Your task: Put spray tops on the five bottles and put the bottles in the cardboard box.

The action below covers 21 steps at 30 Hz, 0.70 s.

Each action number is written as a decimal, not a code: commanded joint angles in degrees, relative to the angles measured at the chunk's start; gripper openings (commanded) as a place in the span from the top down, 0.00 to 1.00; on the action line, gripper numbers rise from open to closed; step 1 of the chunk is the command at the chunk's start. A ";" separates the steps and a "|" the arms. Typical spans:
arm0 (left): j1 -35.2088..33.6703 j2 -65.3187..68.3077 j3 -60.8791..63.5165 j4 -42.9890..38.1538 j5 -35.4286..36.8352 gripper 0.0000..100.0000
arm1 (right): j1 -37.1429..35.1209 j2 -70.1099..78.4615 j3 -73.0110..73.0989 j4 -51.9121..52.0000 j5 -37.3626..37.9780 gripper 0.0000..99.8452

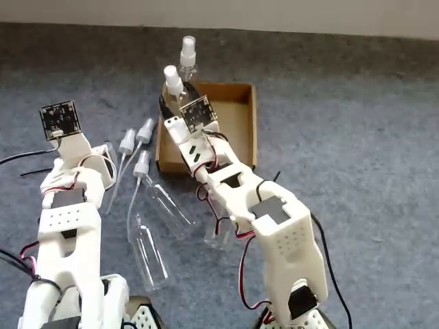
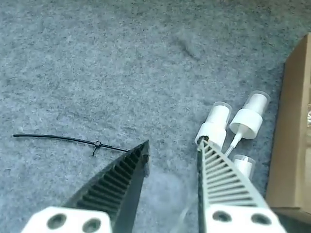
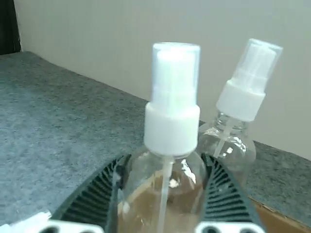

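Beside the cardboard box (image 1: 252,130), three loose spray tops (image 1: 127,142) and capless bottles (image 1: 168,205).

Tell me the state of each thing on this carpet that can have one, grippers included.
Held bottle: upright, capped with a sprayer.
Right gripper: shut on the held bottle.
Left gripper: open, empty.
Far bottle: upright, capped with a sprayer.
Two near bottles: lying down, uncapped.
Half-hidden bottle: cannot tell.
Three spray tops: loose on the carpet.
Box: open.
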 commanded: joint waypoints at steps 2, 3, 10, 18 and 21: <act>1.19 0.04 -2.59 -1.05 0.44 0.84 | -0.48 -1.27 -2.77 -0.92 0.88 0.87; 1.19 0.04 -2.59 -1.05 0.44 0.84 | -0.48 -1.27 -2.77 -0.92 0.88 0.87; 1.19 0.04 -2.59 -1.05 0.44 0.84 | -0.57 -1.71 -2.77 -1.01 0.97 0.87; 1.19 0.04 -2.59 -1.05 0.44 0.84 | -0.66 -1.71 -2.68 -1.10 1.05 0.87; 1.19 0.04 -2.59 -1.05 0.44 0.84 | -0.75 -1.54 -2.59 -0.92 1.05 0.87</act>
